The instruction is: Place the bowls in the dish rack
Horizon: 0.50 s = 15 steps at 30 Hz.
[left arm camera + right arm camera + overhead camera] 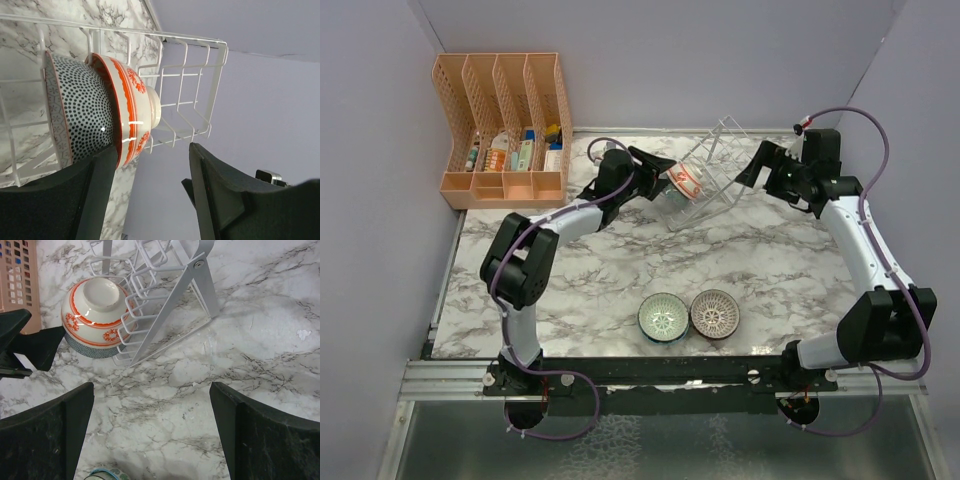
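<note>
The red-rimmed bowl (pixel 687 183) stands on edge in the dish rack (pixel 722 150). The left gripper (pixel 665 177) beside it is parted, empty; the right gripper (pixel 151 385) is wide open. The teal bowl (pixel 663 317) and brown bowl (pixel 715 313) lie on the table (pixel 620 260).

red-rimmed bowl (pixel 125 110): glazed ceramic look, glossy; bright highlights on cream outside
dish rack (pixel 166 310): thin wire, smooth white coating, slight sheen
table top (pixel 260 340): marble-patterned, smooth, low sheen
left gripper fingers (pixel 220 200): black, matt, plastic-looking
right gripper fingers (pixel 45 435): same, faintly grainy
organizer (pixel 505 100): orange plastic, matt
</note>
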Available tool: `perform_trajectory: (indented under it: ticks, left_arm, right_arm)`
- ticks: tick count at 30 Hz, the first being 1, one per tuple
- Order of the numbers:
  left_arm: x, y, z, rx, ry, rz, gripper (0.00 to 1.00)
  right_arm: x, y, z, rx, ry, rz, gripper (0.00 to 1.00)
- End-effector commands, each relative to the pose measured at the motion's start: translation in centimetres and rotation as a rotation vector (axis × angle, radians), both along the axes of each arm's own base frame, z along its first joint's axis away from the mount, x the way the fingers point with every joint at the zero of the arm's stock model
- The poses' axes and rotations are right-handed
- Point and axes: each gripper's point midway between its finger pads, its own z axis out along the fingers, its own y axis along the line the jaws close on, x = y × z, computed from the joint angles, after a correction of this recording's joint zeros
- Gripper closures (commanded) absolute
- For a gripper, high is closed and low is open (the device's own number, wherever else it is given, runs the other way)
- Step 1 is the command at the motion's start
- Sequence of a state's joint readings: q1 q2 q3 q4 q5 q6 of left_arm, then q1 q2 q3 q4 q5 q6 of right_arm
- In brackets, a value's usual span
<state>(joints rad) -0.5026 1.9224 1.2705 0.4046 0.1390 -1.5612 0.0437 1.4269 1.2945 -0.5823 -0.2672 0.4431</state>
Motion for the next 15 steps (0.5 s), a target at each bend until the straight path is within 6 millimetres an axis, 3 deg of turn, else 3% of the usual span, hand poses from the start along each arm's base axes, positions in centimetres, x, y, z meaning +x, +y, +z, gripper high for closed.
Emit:
perform_trajectory:
  ticks: [1,6,11,15]
  left_arm:
    - [-1.6,1.3,2.1,0.036,-0.024,-0.030,0.37]
    - [-4.2,3.1,3.9,0.112,-0.051,-0.057,0.30]
    - [-8.6,4.3,5.8,0.302,-0.112,-0.212,0.26]
    - [-13.4,6.4,2.4,0.568,-0.066,-0.434,0.26]
  right_arm:
    - [-0.4,0.0,0.9,0.020,-0.034,0.004,0.00]
    - [-0.8,-0.1,1.1,0.014,-0.039,-0.001,0.00]
    - [-1.3,-0.1,1.2,0.016,-0.038,0.004,0.00]
    - [-1.9,0.0,0.5,0.018,-0.026,0.006,0.00]
